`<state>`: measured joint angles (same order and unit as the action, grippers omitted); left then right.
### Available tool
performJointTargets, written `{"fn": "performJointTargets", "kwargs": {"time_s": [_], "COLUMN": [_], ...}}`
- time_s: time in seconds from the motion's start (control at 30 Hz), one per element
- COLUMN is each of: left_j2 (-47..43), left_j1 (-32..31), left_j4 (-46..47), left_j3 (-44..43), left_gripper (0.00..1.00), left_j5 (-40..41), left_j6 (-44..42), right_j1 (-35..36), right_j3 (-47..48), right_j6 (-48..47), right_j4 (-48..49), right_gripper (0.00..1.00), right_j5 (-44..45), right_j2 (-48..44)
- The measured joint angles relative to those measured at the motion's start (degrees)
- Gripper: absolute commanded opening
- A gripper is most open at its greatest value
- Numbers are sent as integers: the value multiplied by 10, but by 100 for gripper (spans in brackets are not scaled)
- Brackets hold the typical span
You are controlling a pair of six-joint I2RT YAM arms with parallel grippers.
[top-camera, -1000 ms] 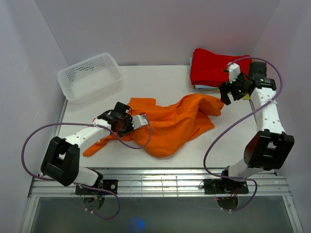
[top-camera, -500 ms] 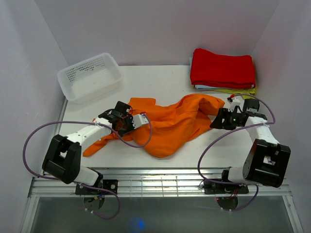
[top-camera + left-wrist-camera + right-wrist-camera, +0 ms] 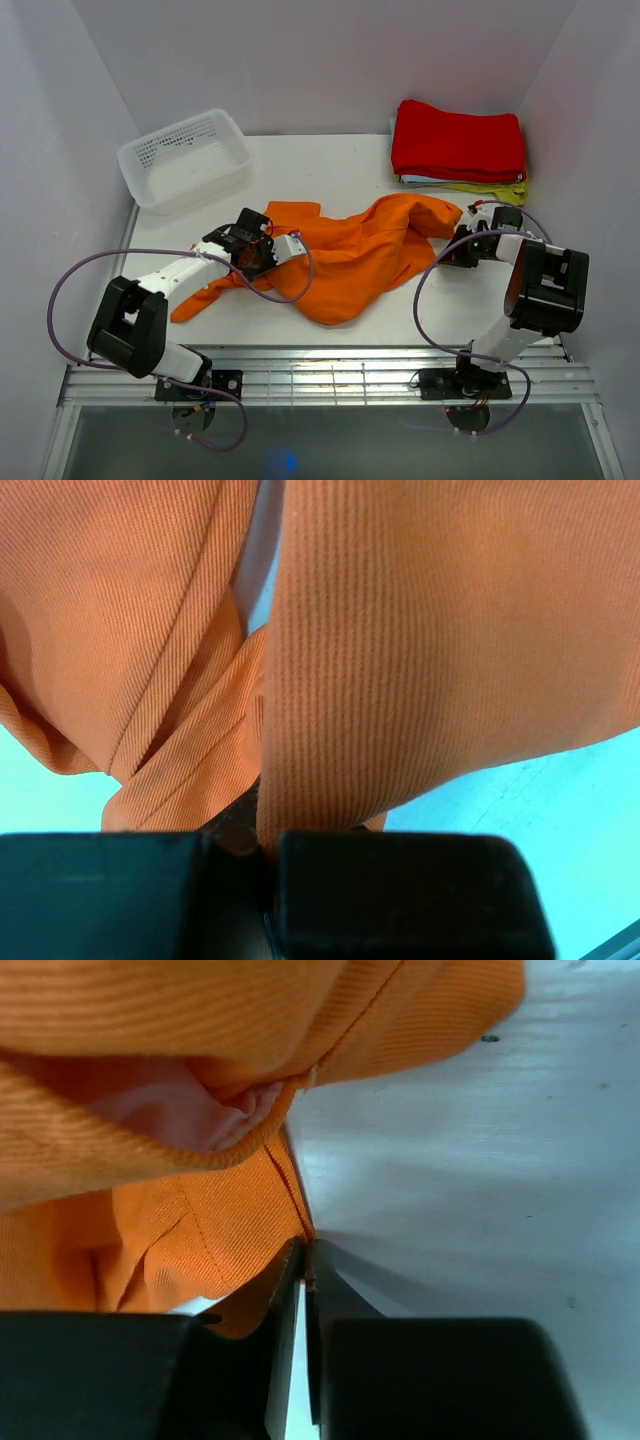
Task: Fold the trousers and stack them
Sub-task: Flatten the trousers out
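The orange trousers (image 3: 350,255) lie crumpled across the middle of the white table (image 3: 330,165). My left gripper (image 3: 285,248) rests on their left part, shut on a ridge of ribbed orange cloth (image 3: 400,630) that rises from between the fingers (image 3: 270,845). At the trousers' right end my right gripper (image 3: 455,245) sits low on the table. Its tips (image 3: 305,1245) are shut and meet on the seamed edge of the orange cloth (image 3: 150,1060). The waistband button is not visible.
A white perforated basket (image 3: 185,158) stands at the back left. A stack of folded red cloth (image 3: 458,140) on a yellow-green piece (image 3: 495,188) sits at the back right, just behind my right gripper. Walls close in on three sides.
My right arm came down from beside the red stack to the trousers' right edge, and its jaws went from open to shut. The left arm and the cloth stayed put.
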<state>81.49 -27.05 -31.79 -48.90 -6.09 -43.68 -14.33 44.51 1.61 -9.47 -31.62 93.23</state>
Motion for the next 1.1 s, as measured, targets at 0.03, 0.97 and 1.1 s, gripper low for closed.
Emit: {"fn": "performJointTargets", "kwargs": {"time_s": [0.03,0.97,1.1], "left_j2": [2,47,34], "left_j1": [0,3,5], "left_j4": [-2,-69,-140], "left_j3": [-2,-31,-53], "left_gripper": [7,62,88], "left_j5": [1,-90,-174], "left_j6": [0,-35,-54], "right_j1": [-3,-476,-473], "right_j3": [5,120,148], "right_j6": [-8,-555,-637], "right_j4": [-10,-463,-553], "right_gripper": [8,9,55], "right_j5": [-3,111,73], "right_j2": [8,-217,-206]}}
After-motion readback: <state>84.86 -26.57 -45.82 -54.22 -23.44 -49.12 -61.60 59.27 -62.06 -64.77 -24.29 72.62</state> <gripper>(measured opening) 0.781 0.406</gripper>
